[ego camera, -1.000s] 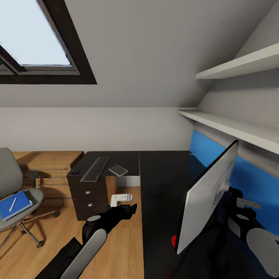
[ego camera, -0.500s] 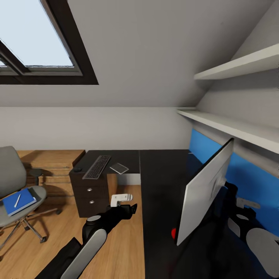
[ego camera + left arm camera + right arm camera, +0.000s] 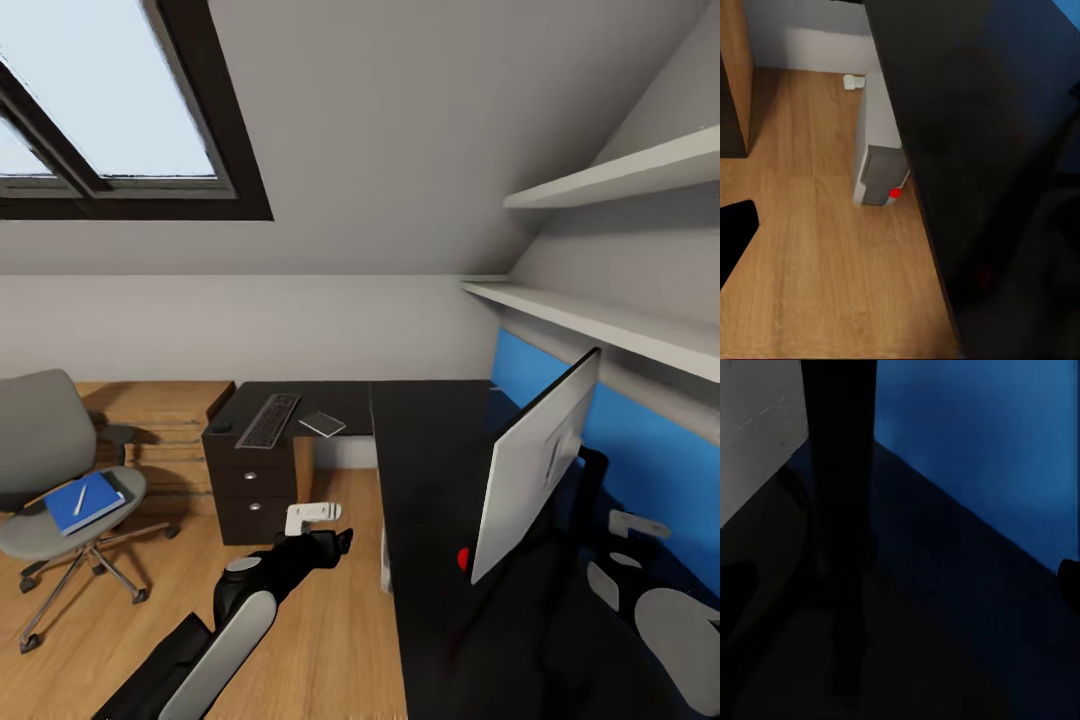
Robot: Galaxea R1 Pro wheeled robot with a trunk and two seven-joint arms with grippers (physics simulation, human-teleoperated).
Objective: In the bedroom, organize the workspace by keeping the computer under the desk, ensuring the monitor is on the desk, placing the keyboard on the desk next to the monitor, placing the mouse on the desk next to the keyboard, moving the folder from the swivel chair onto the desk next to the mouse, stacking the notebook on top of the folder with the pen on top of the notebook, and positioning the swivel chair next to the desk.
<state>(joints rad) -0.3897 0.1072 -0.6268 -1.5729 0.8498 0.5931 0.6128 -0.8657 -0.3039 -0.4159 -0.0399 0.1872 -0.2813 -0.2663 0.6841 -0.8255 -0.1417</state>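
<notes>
the monitor point(image 3: 538, 460) stands on the desk point(image 3: 430, 470) near its right edge, screen facing away, beside the blue wall panel point(image 3: 640, 450). the keyboard point(image 3: 268, 420) lies on the desk's far left wing above the drawer unit point(image 3: 250, 490), the mouse point(image 3: 220, 427) at the left edge and a grey pad point(image 3: 322, 423) just right of the keyboard. the computer point(image 3: 876, 161) sits on the floor, tucked under the desk edge. the folder point(image 3: 85, 502) with the pen point(image 3: 81, 499) rests on the swivel chair point(image 3: 60, 480), well apart from the desk. the left gripper point(image 3: 312, 514) hangs over the floor; i cannot tell how wide its pincer is. the right gripper point(image 3: 640, 525) sits behind the monitor; its pincer state is unclear too.
</notes>
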